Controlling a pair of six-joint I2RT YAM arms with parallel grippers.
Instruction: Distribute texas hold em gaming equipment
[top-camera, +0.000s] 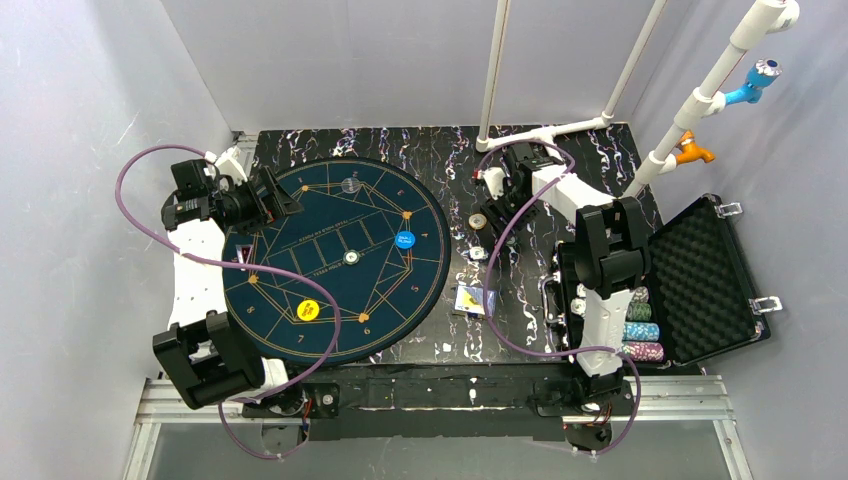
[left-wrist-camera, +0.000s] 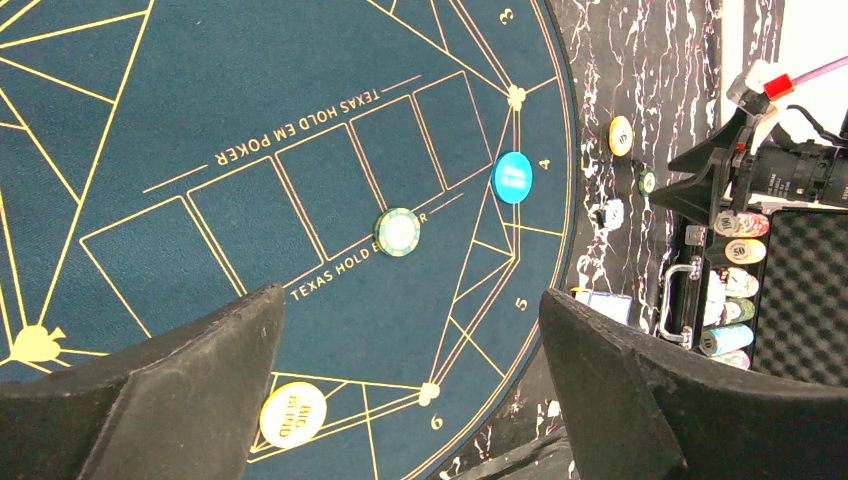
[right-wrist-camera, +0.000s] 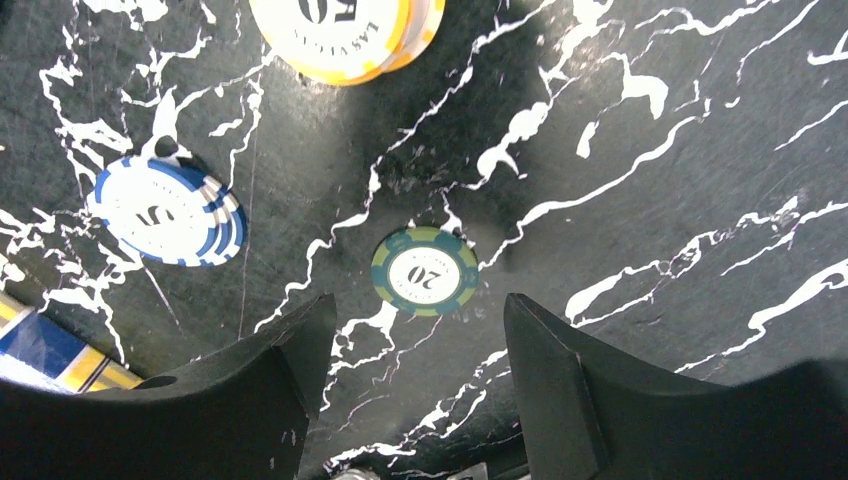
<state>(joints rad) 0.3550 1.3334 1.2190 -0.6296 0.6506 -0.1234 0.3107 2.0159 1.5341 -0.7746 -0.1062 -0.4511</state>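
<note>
Hovering low over the black marbled table (right-wrist-camera: 650, 200), the right gripper (right-wrist-camera: 415, 325) had its fingers (right-wrist-camera: 560, 380) released, with a clear gap between them and nothing grasped. Just ahead of that gap a green chip (right-wrist-camera: 424, 271) lay flat on the table, apart from both fingers. It was round, with paler stripes on its green rim and a white middle marked 20. The number read upside down from the wrist, and being round the chip had no long axis. Farther ahead and to the left lay a blue and white chip (right-wrist-camera: 168, 210), leaning slightly on something under it. Well ahead, a yellow chip (right-wrist-camera: 345, 35) was cut off by the edge of the view. A blue and yellow packet (right-wrist-camera: 40, 350) showed only a corner beside the left finger.

The left gripper (left-wrist-camera: 407, 300) stood spread wide and empty above the dark blue mat (left-wrist-camera: 200, 100). Ahead of its gap a green and white chip (left-wrist-camera: 398, 232) lay flat on the mat's printed lettering. A blue disc (left-wrist-camera: 513, 177) lay beyond that to the right, and a yellow disc (left-wrist-camera: 293, 414) marked BIG BLIND lay close by the left finger. Far to the right, the open black case (left-wrist-camera: 800, 290) held rows of chips on edge.
</note>
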